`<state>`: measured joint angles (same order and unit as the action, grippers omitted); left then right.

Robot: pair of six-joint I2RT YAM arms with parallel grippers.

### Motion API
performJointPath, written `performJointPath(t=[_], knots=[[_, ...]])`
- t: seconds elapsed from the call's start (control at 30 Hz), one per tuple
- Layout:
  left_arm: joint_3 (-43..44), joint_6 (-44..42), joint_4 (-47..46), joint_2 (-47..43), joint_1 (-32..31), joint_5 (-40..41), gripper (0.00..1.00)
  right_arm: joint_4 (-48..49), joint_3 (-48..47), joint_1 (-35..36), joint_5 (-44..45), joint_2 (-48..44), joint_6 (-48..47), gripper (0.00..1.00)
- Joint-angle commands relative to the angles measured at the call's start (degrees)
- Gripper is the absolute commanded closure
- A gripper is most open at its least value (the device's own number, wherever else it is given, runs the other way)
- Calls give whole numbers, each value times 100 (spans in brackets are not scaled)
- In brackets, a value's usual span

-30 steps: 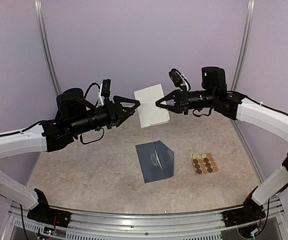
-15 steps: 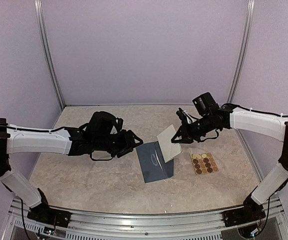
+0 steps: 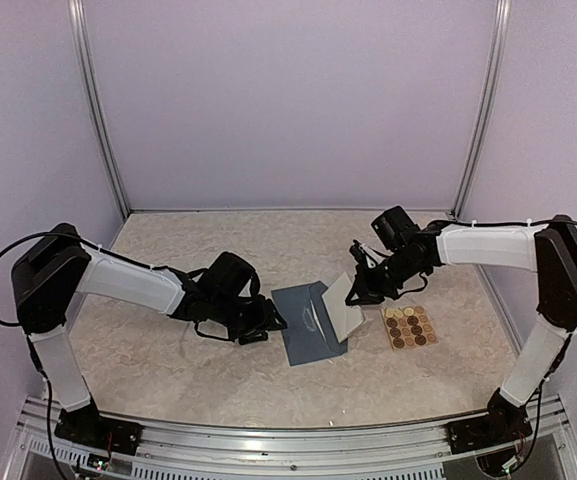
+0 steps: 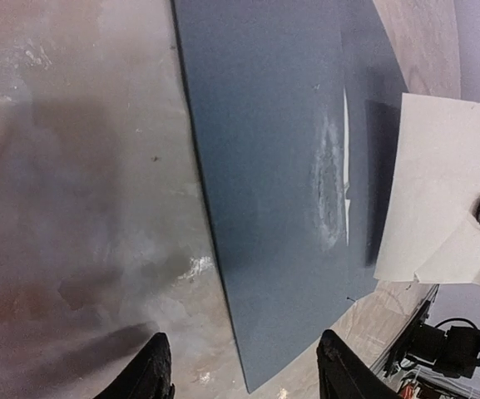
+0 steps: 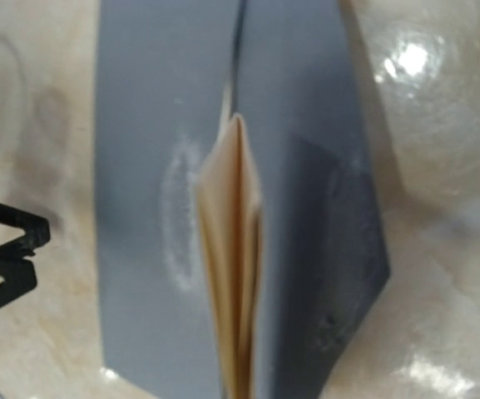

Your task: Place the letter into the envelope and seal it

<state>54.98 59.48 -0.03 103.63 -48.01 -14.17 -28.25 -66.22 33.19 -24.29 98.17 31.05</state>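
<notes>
Top external: letter (image 3: pixel 344 306) tilts over the open envelope (image 3: pixel 303 322).

Your left arm (image 3: pixel 128 283) and right arm (image 3: pixel 488 243) have white shells, black joints and thin black cables alongside; your left gripper (image 3: pixel 266 326) and right gripper (image 3: pixel 354 296) are all black.

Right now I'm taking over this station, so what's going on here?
The right arm has its jaws shut on a cream folded paper letter, holding it tilted over the right part of the flat slate-blue paper envelope. The left arm reaches low to the envelope's left edge with its jaws open, gripping nothing. The letter is not inside yet. The tan sheet of round brown stickers lies untouched to the right.
</notes>
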Motion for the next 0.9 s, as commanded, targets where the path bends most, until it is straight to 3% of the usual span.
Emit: performJointPath(t=[0.0,0.5,0.87], knots=[[284,-177,47,323,30,-254,45,156,-39,-16,149,208,-33,100],[432,-306,-111,942,116,-405,57,68,-346,-22,407,986,121,100],[485,-319,-76,1075,125,-446,57,367,-403,35,37,1215,269,100]])
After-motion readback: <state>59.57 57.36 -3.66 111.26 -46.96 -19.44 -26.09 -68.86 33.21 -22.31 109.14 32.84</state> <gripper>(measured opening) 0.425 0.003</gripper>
